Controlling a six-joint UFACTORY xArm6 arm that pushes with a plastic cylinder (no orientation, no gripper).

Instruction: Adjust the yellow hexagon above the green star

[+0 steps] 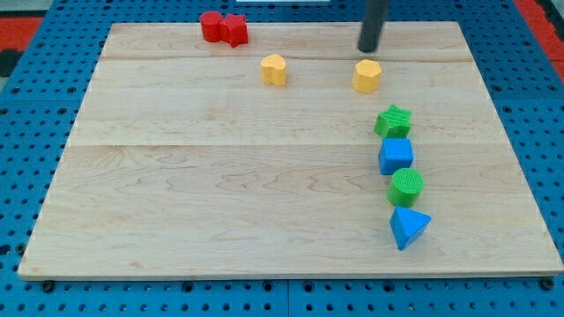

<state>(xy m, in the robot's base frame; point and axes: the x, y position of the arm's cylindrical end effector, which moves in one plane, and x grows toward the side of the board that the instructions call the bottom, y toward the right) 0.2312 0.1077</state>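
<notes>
The yellow hexagon [367, 77] lies near the view's top right of the wooden board [220, 194]. The green star [393, 121] lies just below it and slightly to the right, a small gap apart. My tip [367, 49] stands just behind the yellow hexagon, close to its far side; whether it touches cannot be told. A second yellow block [274, 70] lies to the left of the hexagon.
Below the green star runs a column: a blue cube [397, 156], a green cylinder [406, 187] and a blue triangle [408, 227]. Two red blocks [222, 28] sit together at the board's top edge. A blue pegboard [26, 106] surrounds the board.
</notes>
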